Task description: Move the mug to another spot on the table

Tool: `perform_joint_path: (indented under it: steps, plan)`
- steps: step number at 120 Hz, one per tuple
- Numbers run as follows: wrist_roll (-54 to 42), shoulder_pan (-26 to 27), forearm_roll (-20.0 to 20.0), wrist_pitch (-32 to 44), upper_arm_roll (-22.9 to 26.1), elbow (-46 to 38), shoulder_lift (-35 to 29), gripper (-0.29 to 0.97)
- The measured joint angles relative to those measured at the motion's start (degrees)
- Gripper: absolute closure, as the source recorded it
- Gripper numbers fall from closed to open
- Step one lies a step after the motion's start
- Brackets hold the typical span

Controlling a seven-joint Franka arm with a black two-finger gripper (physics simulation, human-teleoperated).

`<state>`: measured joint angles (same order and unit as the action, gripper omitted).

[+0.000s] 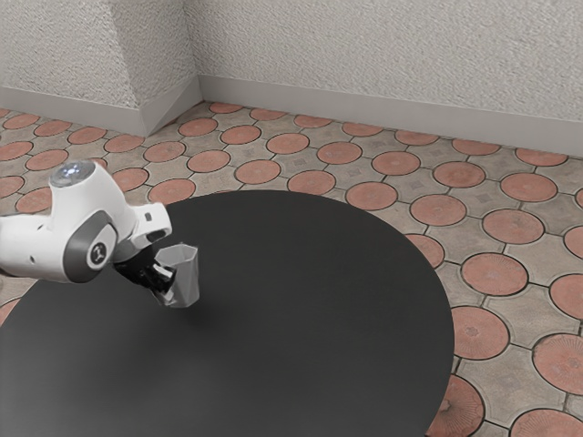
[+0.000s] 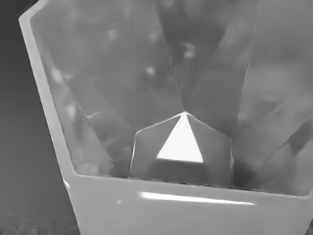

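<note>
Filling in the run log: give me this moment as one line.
arm: gripper at mug rim | mug: grey, faceted, opening faces wrist camera | table: black, round | grasp: cannot tell

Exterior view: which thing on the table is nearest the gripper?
The grey angular mug, alone on the black table; the gripper is at its rim.

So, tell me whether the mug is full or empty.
Empty: the wrist view looks into the mug and shows bare faceted walls and floor.

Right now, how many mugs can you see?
1. The grey faceted mug is by the gripper, over the black table's part toward the exterior view's left. Nothing seems to hide another.
</note>
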<state>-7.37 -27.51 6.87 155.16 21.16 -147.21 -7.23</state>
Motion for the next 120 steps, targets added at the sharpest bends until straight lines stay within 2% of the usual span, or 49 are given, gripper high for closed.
perform_joint_path:
  steps: [19,74,120]
  plan:
    - [1.13,-0.05,0.29,-0.85,2.3,-2.97,-3.08,0.73]
    - [4.28,0.0,3.27,-1.65,9.14,-6.65,-6.03,0.71]
    - [6.13,-0.46,4.15,-0.53,10.41,-6.49,-4.41,0.73]
